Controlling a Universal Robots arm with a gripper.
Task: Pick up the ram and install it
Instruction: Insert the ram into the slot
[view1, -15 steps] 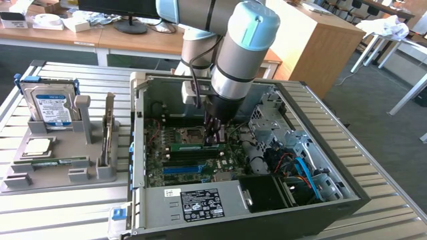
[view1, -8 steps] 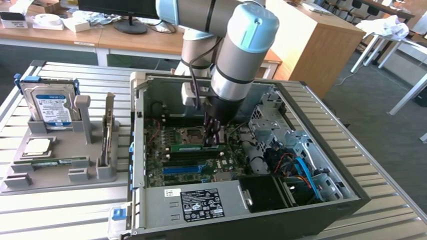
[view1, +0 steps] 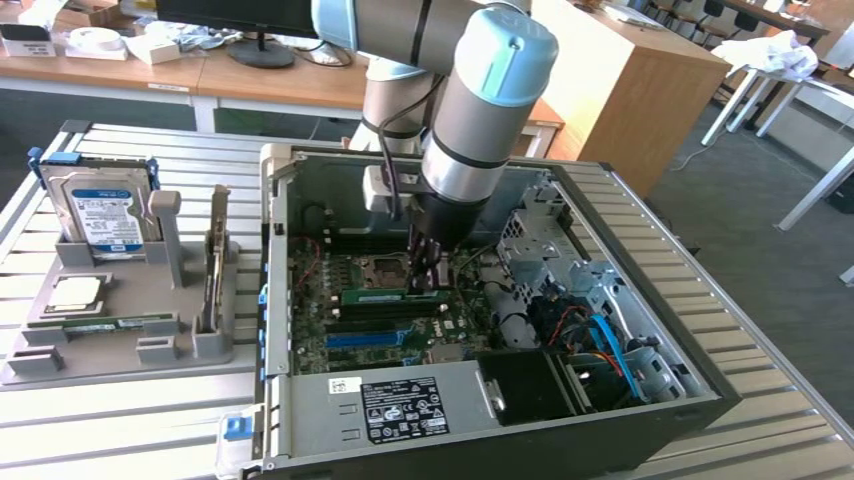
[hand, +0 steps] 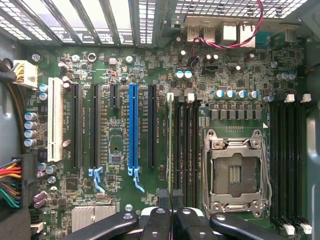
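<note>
Claw (view1: 427, 283) was down inside the open PC case (view1: 667, 260), centre of the exterior frame. It was all but shut, pinching the ram (view1: 387, 296) by its upper edge. The stick lay level, lengthwise over the motherboard (view1: 350, 330), just beside the empty CPU socket (view1: 380, 268).

Wrist view: the ram (hand: 170, 145) showed edge-on as a thin green line running out from my fingertips (hand: 164, 200). It lined up along the black memory slots (hand: 182, 150) next to the socket (hand: 234, 172). I could not tell whether its lower edge had entered a slot or only sat above it.

Judgement on doing this step well: hold the stick upright and parallel to its slot, with the white end latches (hand: 171, 97) clear. Push straight down, evenly, with no twist. Any tilt would likely jam one end.
</note>
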